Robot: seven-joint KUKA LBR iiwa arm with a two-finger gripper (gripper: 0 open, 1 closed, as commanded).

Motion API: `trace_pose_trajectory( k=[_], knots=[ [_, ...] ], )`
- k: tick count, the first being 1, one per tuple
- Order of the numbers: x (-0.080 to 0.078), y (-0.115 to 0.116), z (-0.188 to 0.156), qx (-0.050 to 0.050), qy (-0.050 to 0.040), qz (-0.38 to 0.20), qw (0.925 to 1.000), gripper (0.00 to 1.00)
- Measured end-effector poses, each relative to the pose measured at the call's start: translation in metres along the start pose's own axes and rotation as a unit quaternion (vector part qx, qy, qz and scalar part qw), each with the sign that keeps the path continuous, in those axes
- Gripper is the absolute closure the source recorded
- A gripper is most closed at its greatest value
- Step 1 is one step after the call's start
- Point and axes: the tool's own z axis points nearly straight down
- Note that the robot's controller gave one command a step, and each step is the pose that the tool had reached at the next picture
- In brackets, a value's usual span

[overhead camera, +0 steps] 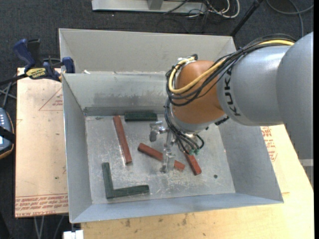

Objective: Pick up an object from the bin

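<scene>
While whether it grips is unclear, the gripper (167,165) seems right atop the red-brown bar (149,151).

We see a long reddish-brown bar (122,139) left of centre, running far to near. Just beyond its far end a short dark green bar (140,116) lies crosswise. At the near left sits a dark green L-shaped piece (127,191). A short red bar (194,165) lies right of centre. Farther off, on dark carpet (40,14), we see a grey metal base (149,3) and tangled cables (219,1).
</scene>
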Motion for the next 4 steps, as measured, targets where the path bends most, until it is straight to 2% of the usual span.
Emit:
trace_pose_trajectory(
  k=[1, 2, 3, 4],
  knots=[
    [-0.01, -0.077, 0.04, 0.0, 0.0008, -0.068, 0.9977, 1.0],
    [-0.01, -0.077, 0.04, 0.0, 0.0007, -0.068, 0.9977, 1.0],
    [-0.01, -0.068, 0.017, -0.001, 0.0053, -0.128, 0.9917, 1.0],
    [-0.001, -0.082, -0.05, -0.002, 0.0017, -0.277, 0.9608, 1.0]
  ],
)
